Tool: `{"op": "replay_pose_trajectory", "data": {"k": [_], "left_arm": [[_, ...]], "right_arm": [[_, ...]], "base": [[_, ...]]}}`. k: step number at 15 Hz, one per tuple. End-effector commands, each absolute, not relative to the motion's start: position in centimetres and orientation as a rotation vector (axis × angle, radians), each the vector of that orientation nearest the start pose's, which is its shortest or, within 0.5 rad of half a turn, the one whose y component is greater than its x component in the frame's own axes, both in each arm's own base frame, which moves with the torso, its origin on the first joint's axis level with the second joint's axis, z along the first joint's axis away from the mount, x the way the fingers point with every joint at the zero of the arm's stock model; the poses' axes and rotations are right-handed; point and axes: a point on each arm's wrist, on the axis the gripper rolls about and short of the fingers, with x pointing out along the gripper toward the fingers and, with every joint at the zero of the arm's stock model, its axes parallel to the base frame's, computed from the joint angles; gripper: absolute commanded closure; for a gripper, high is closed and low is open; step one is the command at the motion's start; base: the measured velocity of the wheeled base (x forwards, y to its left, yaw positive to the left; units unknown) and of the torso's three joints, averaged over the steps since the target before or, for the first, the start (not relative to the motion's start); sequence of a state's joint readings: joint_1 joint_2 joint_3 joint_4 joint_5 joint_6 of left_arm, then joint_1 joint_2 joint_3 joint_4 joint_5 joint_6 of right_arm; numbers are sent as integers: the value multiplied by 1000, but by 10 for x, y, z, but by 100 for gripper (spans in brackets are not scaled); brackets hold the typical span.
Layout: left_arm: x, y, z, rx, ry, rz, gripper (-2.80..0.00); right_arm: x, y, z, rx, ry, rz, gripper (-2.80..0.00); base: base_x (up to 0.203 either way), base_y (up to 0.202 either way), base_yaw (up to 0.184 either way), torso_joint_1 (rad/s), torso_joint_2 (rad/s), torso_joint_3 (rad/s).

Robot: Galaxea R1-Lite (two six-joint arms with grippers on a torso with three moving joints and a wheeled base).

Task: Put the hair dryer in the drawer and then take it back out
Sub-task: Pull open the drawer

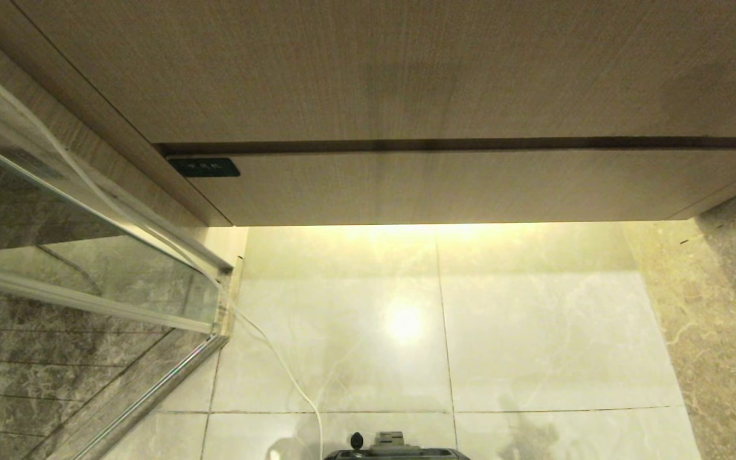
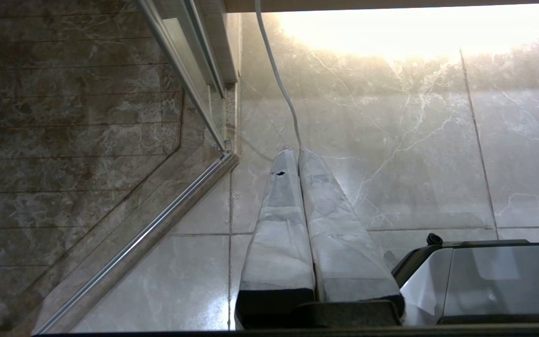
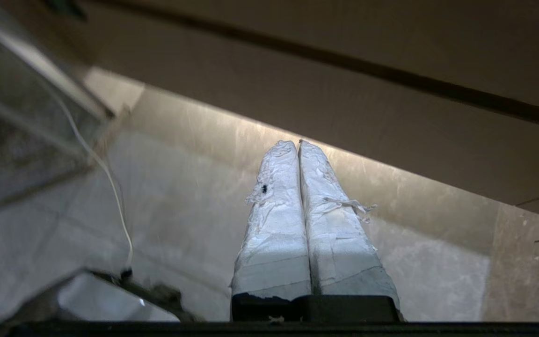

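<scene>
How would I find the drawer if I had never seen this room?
Look at the big wooden cabinet above the shiny floor tiles. Below its dark gap sits the drawer, shut. Only it has a small black label.

Likely a home bathroom, glass shower screen (image 1: 87, 255), marble floor tiles (image 1: 534, 332), wood vanity drawer (image 1: 470, 188)
</scene>
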State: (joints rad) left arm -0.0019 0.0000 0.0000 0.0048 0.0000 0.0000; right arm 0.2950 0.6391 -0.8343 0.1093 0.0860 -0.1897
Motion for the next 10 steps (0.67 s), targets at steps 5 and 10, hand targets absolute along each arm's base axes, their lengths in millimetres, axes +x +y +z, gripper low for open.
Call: {"op": "replay_pose_trajectory", "data": {"k": [5,10], "left_arm": [[-23,0,75,0,6,-2,0],[-23,0,75,0,6,-2,0]], "right_arm": [[142,54,290,-660,195,484,0],[182,70,267,-816,287,558,0]], "base": [[0,0,0,0,0,0],[0,0,0,0,0,0]]}}
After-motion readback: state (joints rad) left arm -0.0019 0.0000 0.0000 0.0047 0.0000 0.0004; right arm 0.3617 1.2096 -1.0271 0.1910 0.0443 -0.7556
